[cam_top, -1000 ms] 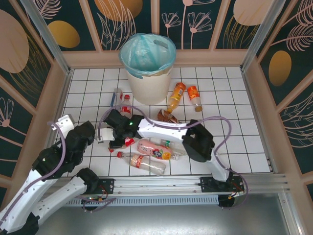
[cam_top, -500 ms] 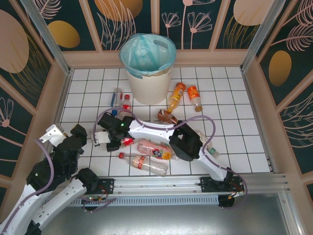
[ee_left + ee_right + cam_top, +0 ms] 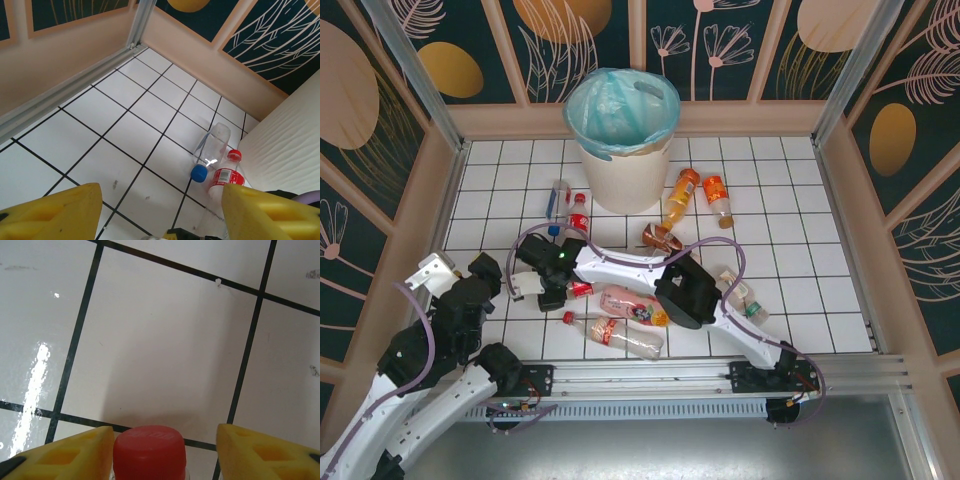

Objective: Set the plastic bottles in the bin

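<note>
The bin (image 3: pixel 620 150), off-white with a teal liner, stands at the back; its ribbed wall (image 3: pixel 292 145) shows at the right of the left wrist view. Plastic bottles lie scattered on the tiles: a clear blue-capped one (image 3: pixel 558 200) (image 3: pixel 214 145), a red-labelled one (image 3: pixel 578 213) (image 3: pixel 225 177), two orange ones (image 3: pixel 678 198) (image 3: pixel 717 198), a pink-labelled one (image 3: pixel 635 304) and a clear one (image 3: pixel 620 335). My right gripper (image 3: pixel 565 292) (image 3: pixel 162 447) is open low over the floor. A red cap (image 3: pixel 149 452) sits between its fingers, against the left one. My left gripper (image 3: pixel 483 272) (image 3: pixel 160 220) is open and holds nothing.
A crushed brown bottle (image 3: pixel 663 238) lies in front of the bin and another small bottle (image 3: pixel 740 295) beside the right arm. Beige walls with metal rails (image 3: pixel 445 215) close in the tiled floor on both sides. Open tiles stretch along the left wall (image 3: pixel 115 115).
My left arm has drawn back toward the left wall. My right arm has stretched lower and a little further left over the red-capped bottle.
</note>
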